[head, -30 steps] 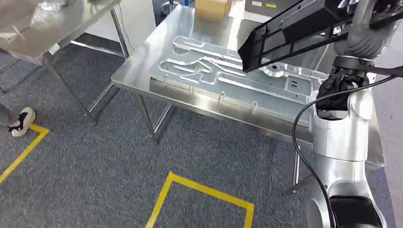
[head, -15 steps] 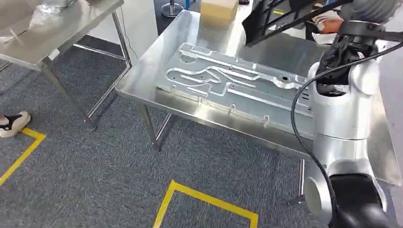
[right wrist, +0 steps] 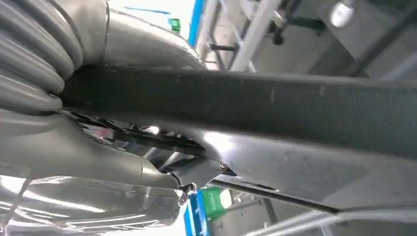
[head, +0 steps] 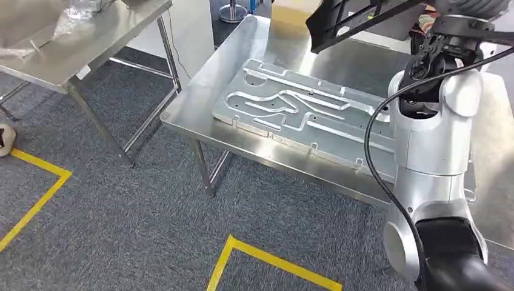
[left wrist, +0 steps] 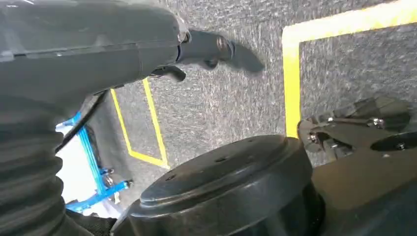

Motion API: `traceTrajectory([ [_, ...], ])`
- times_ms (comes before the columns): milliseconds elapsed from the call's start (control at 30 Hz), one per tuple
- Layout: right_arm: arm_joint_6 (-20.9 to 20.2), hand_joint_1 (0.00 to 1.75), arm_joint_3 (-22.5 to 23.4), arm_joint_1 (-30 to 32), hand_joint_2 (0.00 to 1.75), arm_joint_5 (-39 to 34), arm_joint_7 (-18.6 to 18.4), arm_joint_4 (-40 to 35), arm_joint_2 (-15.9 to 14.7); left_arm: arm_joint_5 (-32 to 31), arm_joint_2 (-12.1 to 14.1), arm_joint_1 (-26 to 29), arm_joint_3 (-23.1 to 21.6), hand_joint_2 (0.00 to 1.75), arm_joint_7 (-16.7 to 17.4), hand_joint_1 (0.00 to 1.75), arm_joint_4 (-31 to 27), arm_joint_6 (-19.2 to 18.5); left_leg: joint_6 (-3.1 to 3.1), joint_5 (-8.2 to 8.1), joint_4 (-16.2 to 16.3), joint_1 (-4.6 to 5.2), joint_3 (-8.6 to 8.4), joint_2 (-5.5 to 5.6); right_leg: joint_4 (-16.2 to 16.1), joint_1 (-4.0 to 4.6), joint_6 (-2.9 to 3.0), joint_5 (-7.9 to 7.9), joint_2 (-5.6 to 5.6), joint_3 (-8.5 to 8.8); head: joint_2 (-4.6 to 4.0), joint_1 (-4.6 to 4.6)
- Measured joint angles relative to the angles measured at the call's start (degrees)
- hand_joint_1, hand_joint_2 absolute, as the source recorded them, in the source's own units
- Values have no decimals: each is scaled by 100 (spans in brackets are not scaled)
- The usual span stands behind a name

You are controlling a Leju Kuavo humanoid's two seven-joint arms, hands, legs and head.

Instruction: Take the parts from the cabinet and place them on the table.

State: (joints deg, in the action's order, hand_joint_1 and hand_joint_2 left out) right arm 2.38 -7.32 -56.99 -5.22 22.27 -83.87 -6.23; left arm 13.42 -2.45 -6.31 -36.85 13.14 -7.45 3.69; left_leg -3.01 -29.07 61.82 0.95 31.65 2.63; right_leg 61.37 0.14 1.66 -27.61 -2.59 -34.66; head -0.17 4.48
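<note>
Closer now, the table (head: pixel 200 103) — right hand (right wrist: pixel 98 147) fingers grip the black part (head: pixel 357 21), left hand's (left wrist: pixel 98 54) unclear.

no readable text, labels or numbers — no legible signs

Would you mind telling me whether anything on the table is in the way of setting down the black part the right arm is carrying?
The black part hangs above the table, where a large machined metal plate covers much of the middle and a cardboard box sits at the far edge. Bare tabletop shows only around them.
</note>
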Motion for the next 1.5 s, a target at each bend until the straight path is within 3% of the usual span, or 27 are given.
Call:
traceTrajectory([
  [67, 46, 175, -4, -6, 175, 0, 26, -2, 9, 0, -3, -16, 0, 175, -2, 0, -2, -22, 61, -20, -30, -53, 14, -16, 98, -20, -10, -80, 37, -77, 0, 0],
  [100, 73, 175, -4, -36, 175, 2, 33, -9, -4, 2, 9, -16, 0, 175, -2, 0, -2, -31, 124, -21, -41, -45, 19, -18, 280, -13, -58, -189, 161, -150, 0, -13],
  [167, 92, 175, -7, -68, 175, 31, 29, 0, -4, 2, 13, -3, 0, 175, -11, 0, -2, -44, 133, -20, -51, -44, -18, -26, 1046, -30, -98, -530, 253, -497, 0, -20],
  [233, 147, 175, -7, -67, 175, 63, 24, 7, -4, 4, 26, 0, 0, 175, -13, 0, -2, -52, 159, -49, -51, -34, -71, -73, 1741, -16, -69, -640, 259, -903, 0, -22],
  [267, 158, 175, -7, -71, 175, 83, 22, 7, -4, 4, 26, 6, 0, 175, -22, 0, -2, -52, 176, -76, -53, -18, -110, -95, 1750, 9, -24, -504, 260, -981, 0, -20],
  [333, 169, 175, -7, -133, 175, 92, 22, 4, -7, 4, 24, 19, -2, 175, -33, 0, -2, -52, 231, -167, -71, 59, -251, -169, 1049, 104, 176, 120, 275, -781, 0, -20],
  [367, 173, 175, -7, -180, 175, 94, 22, -4, -7, 4, 4, 31, -9, 175, -39, 0, -4, -52, 272, -212, -93, 104, -331, -215, 550, 203, 341, 455, 337, -606, 0, -20],
  [400, 171, 175, -22, -220, 175, 94, 22, -4, 0, 4, -55, 64, -18, 175, -42, 0, -4, -55, 302, -244, -150, 70, -337, -245, 395, 309, 614, 437, 577, -546, 0, -6],
  [433, 175, 175, -48, -234, 175, 92, 24, -9, 4, 4, -65, 47, -20, 175, -44, 0, 7, -50, 271, -251, -125, 153, -356, -305, 298, 360, 654, 531, 596, -528, 0, 38],
  [500, 162, 175, -83, -319, 175, 96, 9, -18, -26, 4, -15, 23, -22, 175, -31, 0, 9, -68, 217, -222, -242, 45, -366, -412, 130, 396, 669, 519, 390, -468, 0, -29],
  [567, 173, 175, -90, -334, 175, 96, 13, -50, -26, -7, -20, 19, -41, 175, -28, 0, 7, -68, 194, -230, -410, 147, -492, -508, -267, 285, 684, 531, 269, -206, 0, -44],
  [600, 175, 175, -90, -336, 175, 92, 11, -59, -33, -4, -22, 35, -46, 175, -28, 0, 7, -61, 183, -307, -306, 124, -492, -412, -424, 240, 594, 542, 256, -87, 0, -39],
  [633, 175, 175, -90, -358, 175, 92, 15, -57, -33, 2, -20, 33, -46, 175, -44, 0, 7, -63, 144, -441, -17, 98, -378, -318, -517, 210, 614, 562, 205, -32, 0, -35],
  [733, 169, 175, -92, -380, 175, 94, 13, -35, -33, 46, 35, -5, -46, 175, -63, 0, 7, -101, -14, -825, 1123, 70, 212, -219, -496, 167, 517, 527, 45, -19, 0, -37],
  [800, 171, 175, -92, -380, 175, 92, 13, -9, -37, 70, 48, -9, -46, 175, -63, 0, 7, -120, -99, -536, 1013, 61, 180, -215, -404, 118, 403, 468, -102, -19, 0, -37],
  [867, 177, 175, -94, -383, 175, 87, 13, 4, -37, 70, 54, 2, -46, 175, -63, 0, 7, -109, -204, 87, 167, -17, -142, -91, -234, 55, 263, 376, -259, -53, 0, -37],
  [933, 190, 175, -112, -373, 175, 81, 33, 15, -39, 81, -9, 50, -46, 175, -81, 0, 7, -111, -247, 26, 59, -80, -161, 509, -52, 83, 169, 360, -412, -200, 0, -33],
  [1000, 199, 175, -114, -354, 175, 76, 42, 31, -59, 85, 22, 43, -44, 175, -79, 0, 7, -109, 8, -145, -115, -50, -235, 386, 1, 76, 133, 440, -578, -376, 0, -52],
  [1067, 219, 175, -114, -343, 175, 74, 42, 28, -85, 83, -23, 24, -44, 175, -79, 0, -4, -109, 104, -99, -155, -125, -226, 227, -5, 103, 86, 499, -756, -430, 0, -50],
  [1133, 239, 175, -118, -379, 175, 74, 46, 33, -120, 81, 33, -19, -42, 175, -79, 0, -2, -114, 255, -77, -224, -147, -264, 43, 241, 130, -20, 313, -170, -556, 0, -129],
  [1167, 239, 175, -127, -399, 175, 74, 48, 37, -120, 85, 33, 4, -42, 175, -79, 0, -2, -111, 266, -78, -243, -143, -277, -33, 635, 85, -92, 133, 82, -744, 0, -127],
  [1200, 239, 175, -144, -396, 175, 76, 53, 44, -120, 107, 41, 27, -42, 175, -79, 0, -2, -111, 282, -88, -243, -143, -281, -130, 1093, 34, -136, -37, 207, -973, 0, -127],
  [1267, 241, 175, -151, -392, 175, 77, 57, 81, -120, 131, 59, 24, -42, 175, -87, 0, -2, -107, 311, -120, -243, -151, -306, -307, 1644, -78, -196, -110, 277, -1277, 0, -129],
  [1300, 247, 175, -157, -393, 175, 79, 64, 105, -120, 138, 59, 27, -42, 175, -87, 0, -2, -103, 304, -145, -243, -159, -333, -376, 1524, -119, -218, 44, 290, -1237, 0, -127],
  [1400, 254, 175, -190, -441, 175, 90, 129, 149, -131, 144, 68, 29, -42, 175, -94, 0, -2, -90, 250, -254, -255, -187, -477, -521, 128, -171, -286, 713, 466, -561, 0, -129],
  [1433, 258, 175, -194, -441, 175, 92, 149, 178, -136, 144, 83, 33, -42, 175, -96, 0, 0, -81, 228, -260, -324, -168, -463, -540, 129, -127, -296, 605, 471, -503, 0, -129],
  [1500, 258, 175, -208, -457, 175, 96, 155, 199, -140, 149, 85, 43, -42, 175, -105, 0, 0, -68, 186, -270, -364, -124, -489, -602, -87, -85, -206, 496, 444, -418, 0, -127],
])
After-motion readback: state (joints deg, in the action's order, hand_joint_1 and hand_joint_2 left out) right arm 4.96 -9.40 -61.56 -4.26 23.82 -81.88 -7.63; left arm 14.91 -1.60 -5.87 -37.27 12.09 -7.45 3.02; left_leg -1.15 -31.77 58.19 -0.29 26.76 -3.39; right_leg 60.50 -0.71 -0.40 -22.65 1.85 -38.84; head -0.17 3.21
